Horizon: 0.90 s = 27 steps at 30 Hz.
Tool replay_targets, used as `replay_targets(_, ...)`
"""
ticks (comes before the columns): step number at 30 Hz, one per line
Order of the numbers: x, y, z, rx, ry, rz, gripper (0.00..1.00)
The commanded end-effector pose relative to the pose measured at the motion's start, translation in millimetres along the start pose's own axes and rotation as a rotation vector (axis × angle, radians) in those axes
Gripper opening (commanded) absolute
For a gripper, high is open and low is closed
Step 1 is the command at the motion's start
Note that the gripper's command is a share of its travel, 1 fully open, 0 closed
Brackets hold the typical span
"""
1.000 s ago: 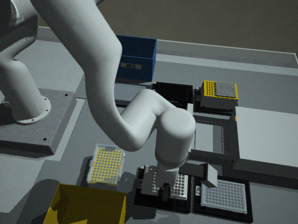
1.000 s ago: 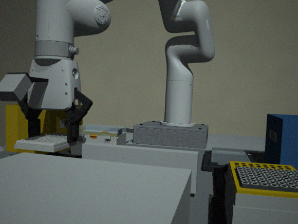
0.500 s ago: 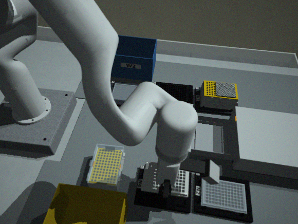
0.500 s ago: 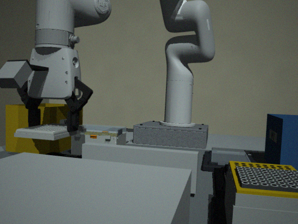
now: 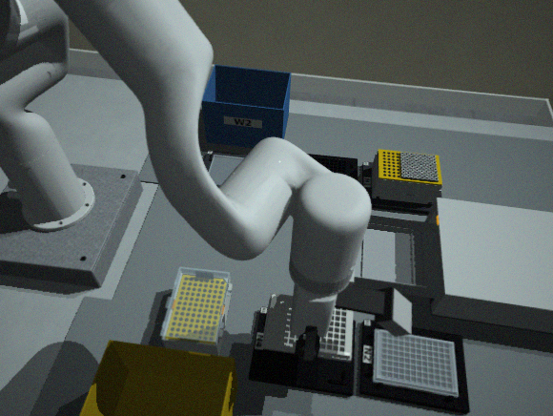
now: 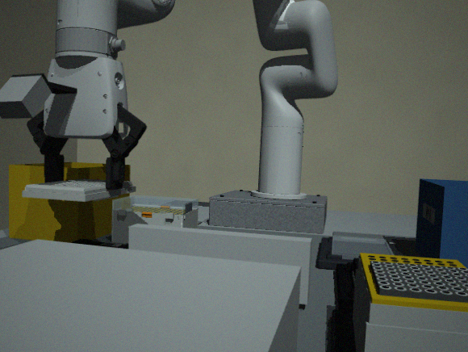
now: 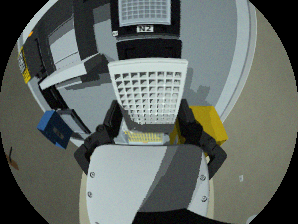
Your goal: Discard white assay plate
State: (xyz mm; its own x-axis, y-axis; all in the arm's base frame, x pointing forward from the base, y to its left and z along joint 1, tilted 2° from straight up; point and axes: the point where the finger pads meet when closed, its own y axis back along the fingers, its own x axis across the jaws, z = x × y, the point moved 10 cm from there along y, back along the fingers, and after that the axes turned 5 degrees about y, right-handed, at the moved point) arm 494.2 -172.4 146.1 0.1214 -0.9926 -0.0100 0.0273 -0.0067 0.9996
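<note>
At the left of the worktop [image 5: 119, 119] the arm's grey base block [image 5: 107, 229] stands, and in front of it, at the near left edge of the top view, sits the yellow bin [image 5: 162, 382], upright. Just behind the bin lies a clear-lidded tip box [image 5: 196, 305] with a yellow grid inside. Next to the right, the tool [image 6: 82, 178] hangs with its fingers [image 6: 114, 171] spread wide and clamped on the two long sides of the white plate [image 6: 77, 190], which it holds level in the air; in the side view the plate shows in front of the yellow bin's wall, above the black nest [image 5: 305, 377] seen from the top. Right of that nest a clear plate [image 5: 416, 361] rests in its own black holder. Further back stand a blue bin [image 5: 245, 107] marked W2 and a yellow-rimmed block [image 5: 409, 167].
</note>
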Motion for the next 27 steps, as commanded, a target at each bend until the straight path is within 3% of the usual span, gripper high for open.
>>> replay_targets(1, 0.5, 8.0, -1.0, 0.004, 0.000, 0.002, 0.00)
replay_targets(27, 0.4, 44.7, -0.8, 0.004, 0.000, 0.002, 0.00)
